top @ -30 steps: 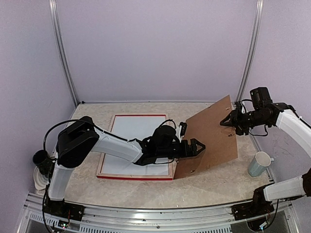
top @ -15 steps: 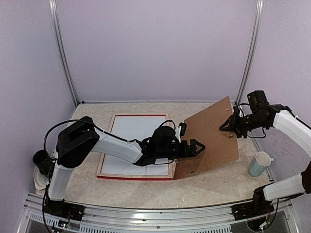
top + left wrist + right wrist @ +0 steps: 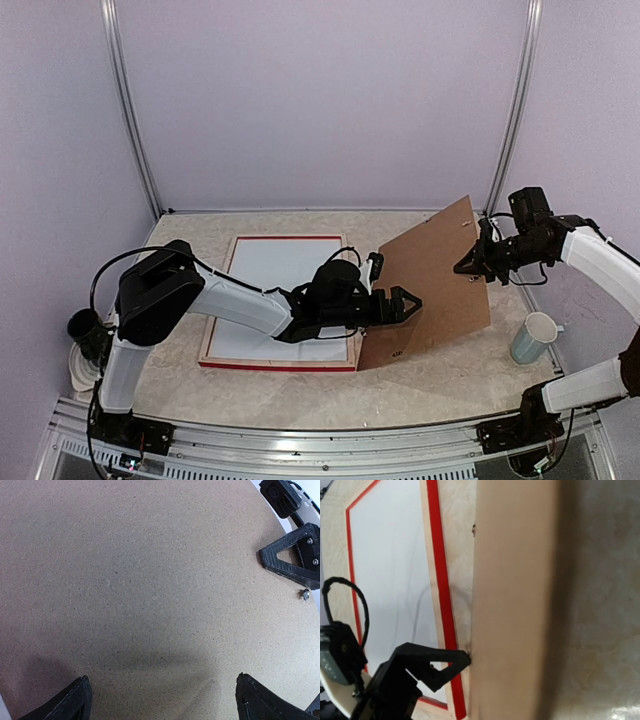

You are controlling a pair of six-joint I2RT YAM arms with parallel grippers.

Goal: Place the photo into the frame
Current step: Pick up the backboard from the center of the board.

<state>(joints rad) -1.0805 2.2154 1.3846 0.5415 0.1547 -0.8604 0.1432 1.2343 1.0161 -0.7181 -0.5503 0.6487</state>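
The frame lies flat on the counter, left of centre, its red face and pale wood edge framing a white panel; the left arm reaches across its right half from the near left corner. Just beside the frame's right side a brown backing board stands tilted on its lower edge; its near lower corner sits on the counter close to the frame's near right corner, and its top corner rises toward the back right. The left claw is spread wide, gripping nothing, with its fingertips at the board's lower left face; the left wrist view is filled by that brown surface, with both black fingers far apart at the bottom edge. The right claw comes in from the right and is closed on the board's raised right edge; one of its triangular fingers lies flat on the face that the left wrist camera sees, just above a small metal tab. From the right wrist the board shows edge-on as a pale upright band, the frame's red strip beside it and a left finger touching the board low down. A pale mug stands on the counter to the right, apart from the board.
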